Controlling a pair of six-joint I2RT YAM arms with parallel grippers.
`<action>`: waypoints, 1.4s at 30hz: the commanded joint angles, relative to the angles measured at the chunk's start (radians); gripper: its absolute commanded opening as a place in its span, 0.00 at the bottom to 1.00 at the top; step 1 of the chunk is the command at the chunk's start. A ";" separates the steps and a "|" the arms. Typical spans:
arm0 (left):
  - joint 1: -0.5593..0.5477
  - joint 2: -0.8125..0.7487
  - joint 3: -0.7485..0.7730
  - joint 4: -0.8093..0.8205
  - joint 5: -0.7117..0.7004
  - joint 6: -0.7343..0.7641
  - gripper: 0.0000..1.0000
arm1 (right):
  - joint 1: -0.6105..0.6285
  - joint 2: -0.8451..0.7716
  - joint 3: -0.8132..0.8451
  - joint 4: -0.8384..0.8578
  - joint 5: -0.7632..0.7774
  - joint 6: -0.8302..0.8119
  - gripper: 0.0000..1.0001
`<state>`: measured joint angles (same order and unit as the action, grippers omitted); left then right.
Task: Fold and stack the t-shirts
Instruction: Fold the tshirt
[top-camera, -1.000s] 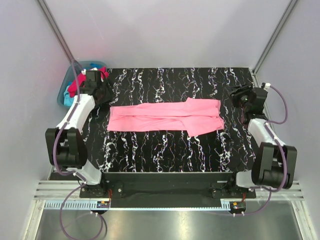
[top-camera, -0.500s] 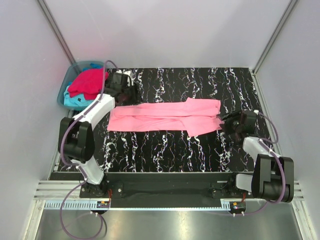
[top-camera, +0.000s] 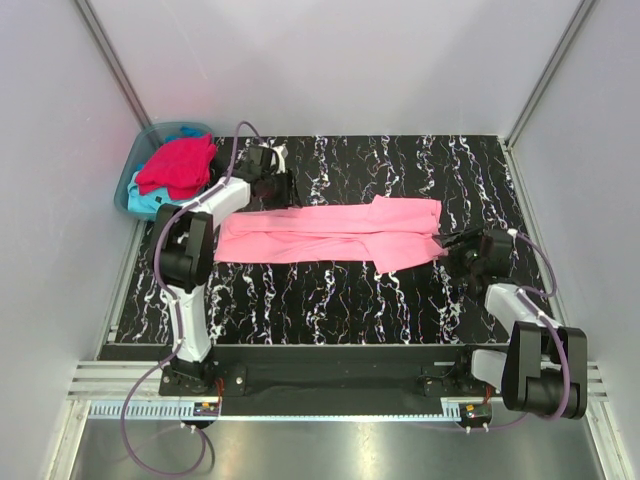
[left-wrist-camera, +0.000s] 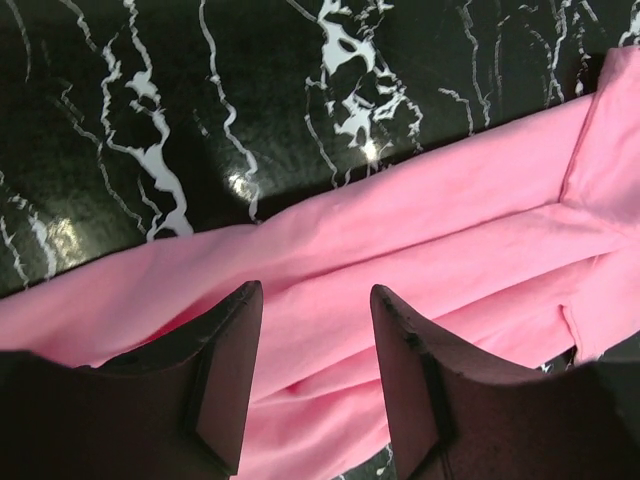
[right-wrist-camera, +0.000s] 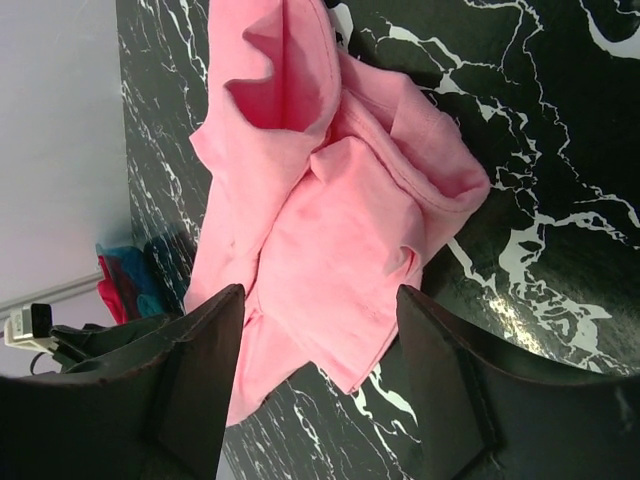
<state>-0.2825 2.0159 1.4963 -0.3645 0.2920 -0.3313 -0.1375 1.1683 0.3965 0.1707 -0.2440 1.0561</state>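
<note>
On marbled table (top-camera: 350, 300), pink t-shirt (top-camera: 330, 232)

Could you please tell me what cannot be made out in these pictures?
- Top view: turquoise t-shirt mostly hidden under the red t-shirt in the tub.
- Left wrist view: pink t-shirt cut off by the frame edges.
- Top view: right gripper too small and dark to read.

Left gripper (top-camera: 272, 180) swung away from the tub (top-camera: 135, 165) over to the pink shirt's (top-camera: 330, 232) far left edge, and the right gripper (top-camera: 457, 246) dropped in at its right end.
</note>
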 joint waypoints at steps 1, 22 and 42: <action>-0.012 -0.005 0.079 0.032 0.049 0.040 0.52 | 0.009 0.042 -0.008 0.061 0.022 0.016 0.70; 0.117 -0.086 0.007 -0.120 -0.415 0.015 0.53 | 0.035 0.310 -0.004 0.276 0.000 0.062 0.72; 0.218 -0.160 -0.119 -0.160 -0.559 -0.038 0.52 | 0.052 0.401 0.073 0.359 0.008 0.137 0.72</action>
<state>-0.0776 1.8496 1.3876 -0.5304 -0.2234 -0.3592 -0.0952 1.5776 0.4538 0.5278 -0.2543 1.1873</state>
